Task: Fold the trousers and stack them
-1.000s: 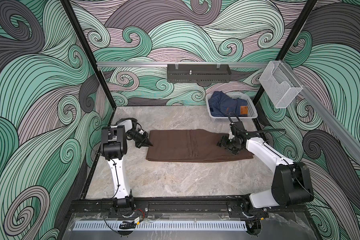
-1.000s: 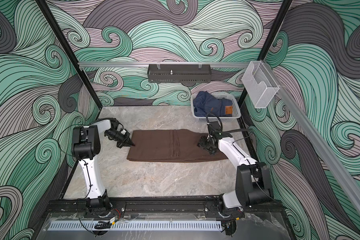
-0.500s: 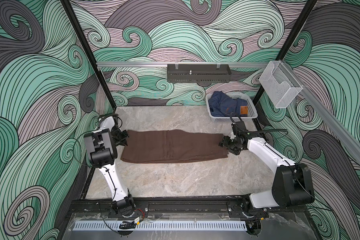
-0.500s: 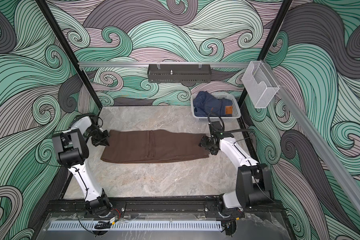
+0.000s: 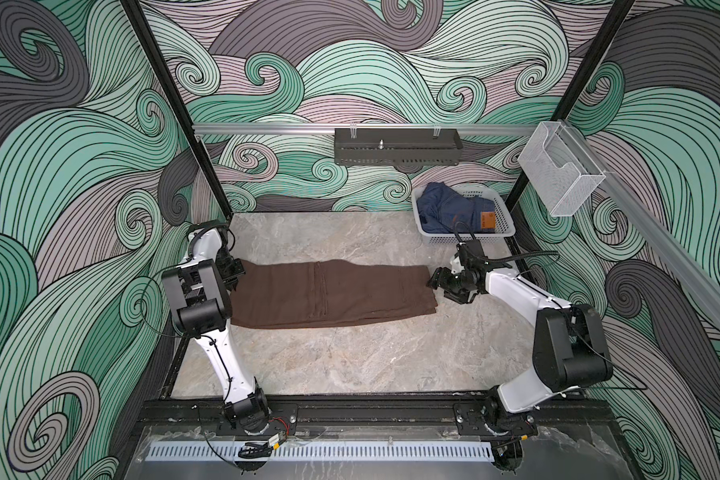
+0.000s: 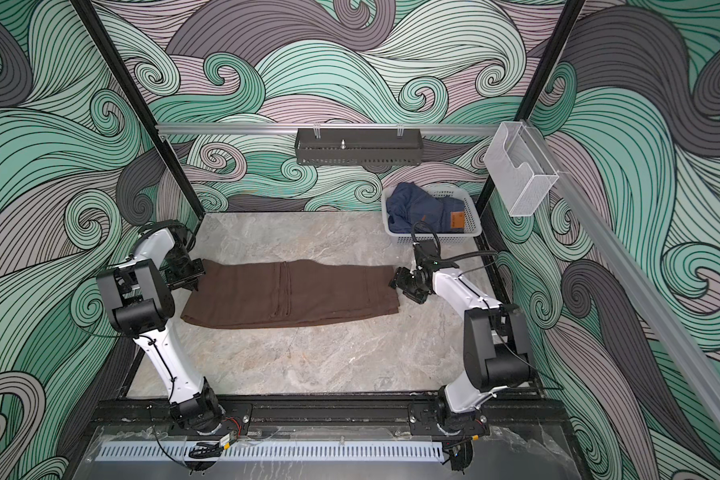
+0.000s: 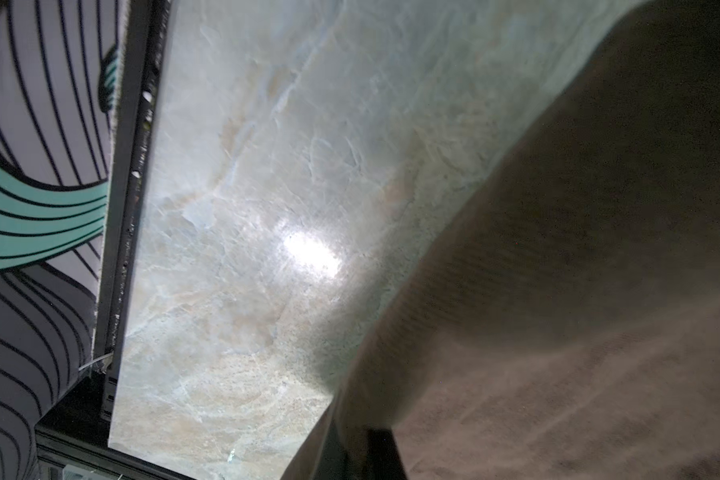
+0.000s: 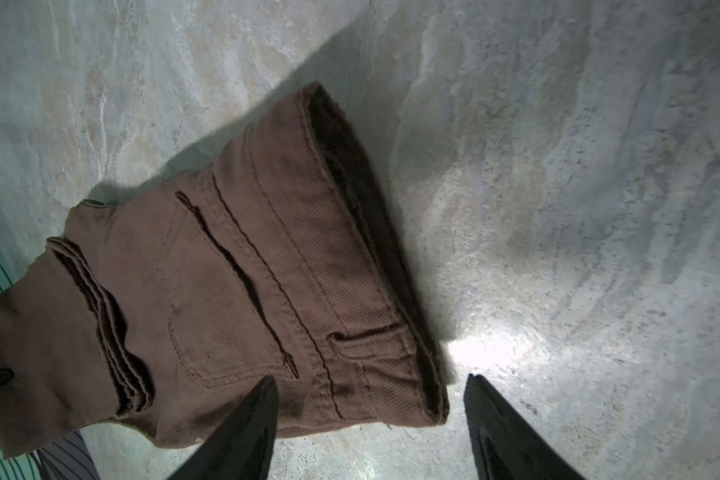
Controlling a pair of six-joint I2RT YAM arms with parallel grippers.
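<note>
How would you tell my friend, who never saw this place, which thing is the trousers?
Find the grey marble table inside the swirly green walls. Lying flat across its middle are the trousers. They are plain chocolate brown and stretched out long, unlike the blue jeans bunched up in the white basket at the far corner.

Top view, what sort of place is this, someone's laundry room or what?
Likely a robot test booth, not a home: left arm and right arm bolted to a front rail, wave-print walls around a marble-look table, trousers laid out.
</note>
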